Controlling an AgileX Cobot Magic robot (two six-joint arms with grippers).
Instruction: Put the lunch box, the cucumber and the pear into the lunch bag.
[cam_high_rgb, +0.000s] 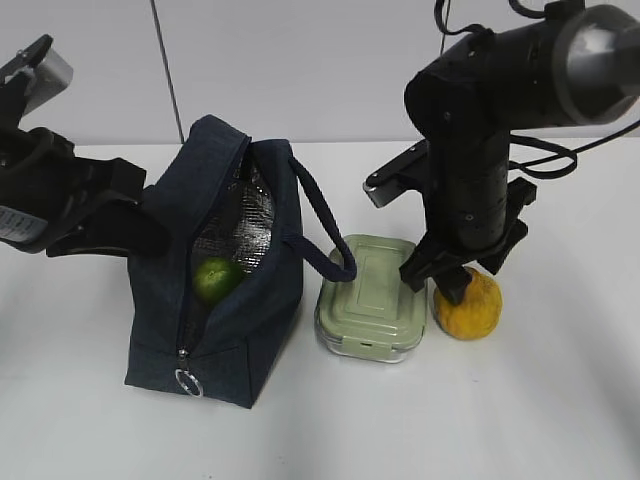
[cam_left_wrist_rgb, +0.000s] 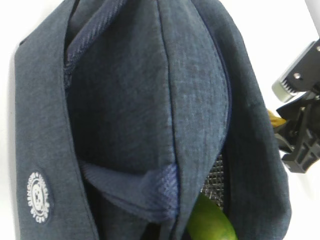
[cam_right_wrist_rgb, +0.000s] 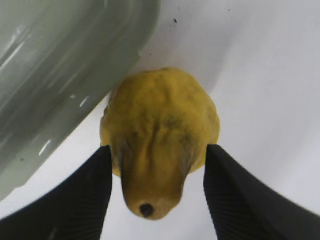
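Tabletop (cam_high_rgb: 560, 420) from outside: your lunch bag (cam_high_rgb: 215, 300) stands unzipped with the cucumber (cam_high_rgb: 215, 280) inside, the lunch box (cam_high_rgb: 370, 297) just beside it, the pear (cam_high_rgb: 470, 305) beyond. Left wrist: your left claw is closed, out of sight behind the bag's fabric. Right wrist: your right claw (cam_right_wrist_rgb: 157, 192) straddles the pear's neck, fingers (cam_right_wrist_rgb: 82, 200) apart, not yet pinching.

The navy lunch bag (cam_high_rgb: 215, 300) is standing unzipped at left, the green cucumber (cam_high_rgb: 216, 279) showing inside. The sage-lidded lunch box (cam_high_rgb: 368, 296) is sitting beside it, the blotchy yellow pear (cam_high_rgb: 470, 307) lying just right.
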